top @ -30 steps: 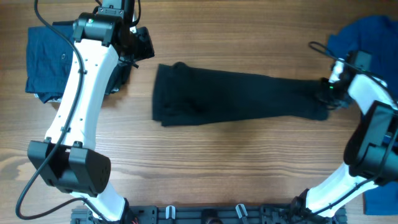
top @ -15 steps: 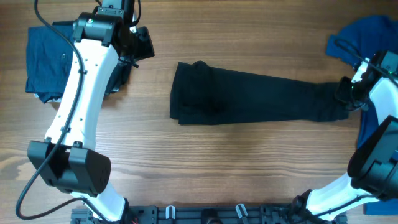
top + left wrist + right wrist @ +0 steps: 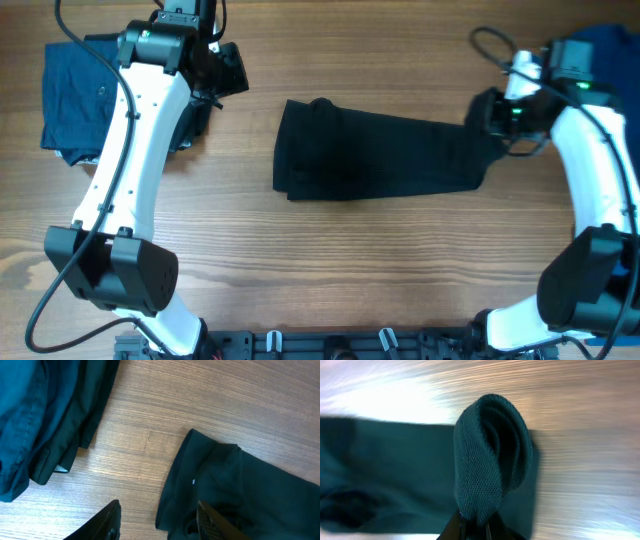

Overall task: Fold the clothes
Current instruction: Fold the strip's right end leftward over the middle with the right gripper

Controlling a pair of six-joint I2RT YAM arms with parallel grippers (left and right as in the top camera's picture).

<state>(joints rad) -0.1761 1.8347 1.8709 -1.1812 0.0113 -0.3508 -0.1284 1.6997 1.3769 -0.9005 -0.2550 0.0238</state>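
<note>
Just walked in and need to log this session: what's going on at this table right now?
Two robot arms are folding clothes. The right gripper has its jaws shut on the right end of a long black shirt, holding that end raised above the table while the rest lies flat. The left gripper hovers at the left side, jaws open and empty, beside a navy garment. A blue garment lies at the right edge.
</note>
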